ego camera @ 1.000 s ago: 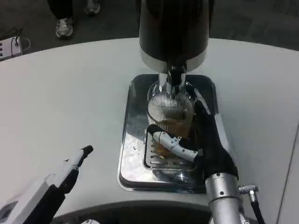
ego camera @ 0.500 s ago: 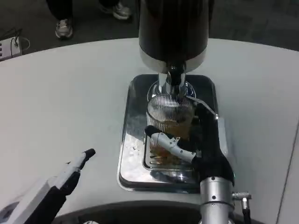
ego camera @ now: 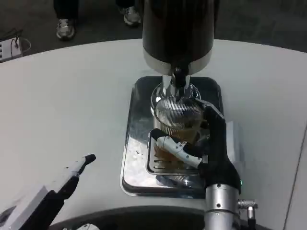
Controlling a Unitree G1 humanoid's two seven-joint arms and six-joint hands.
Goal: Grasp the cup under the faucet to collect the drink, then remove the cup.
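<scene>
A clear ribbed cup point(ego camera: 176, 120) with amber drink in its lower part stands on the grate of a shiny metal drip tray point(ego camera: 139, 124), right under the black faucet point(ego camera: 178, 76) of a dark dispenser point(ego camera: 177, 28). My right hand point(ego camera: 211, 143) wraps the cup from the right, with the thumb across its front and the fingers behind its right side. My left hand point(ego camera: 72, 175) hovers over the table at the lower left, fingers extended and holding nothing.
The white round table point(ego camera: 72, 96) stretches wide to the left and right of the tray. A person's shoes point(ego camera: 64, 28) show on the dark floor beyond the far edge. A white device point(ego camera: 9, 48) lies at the far left edge.
My right hand and the cup have shifted slightly, the cup staying under the faucet. The left hand has stayed at the same height. The feet at the back have moved.
</scene>
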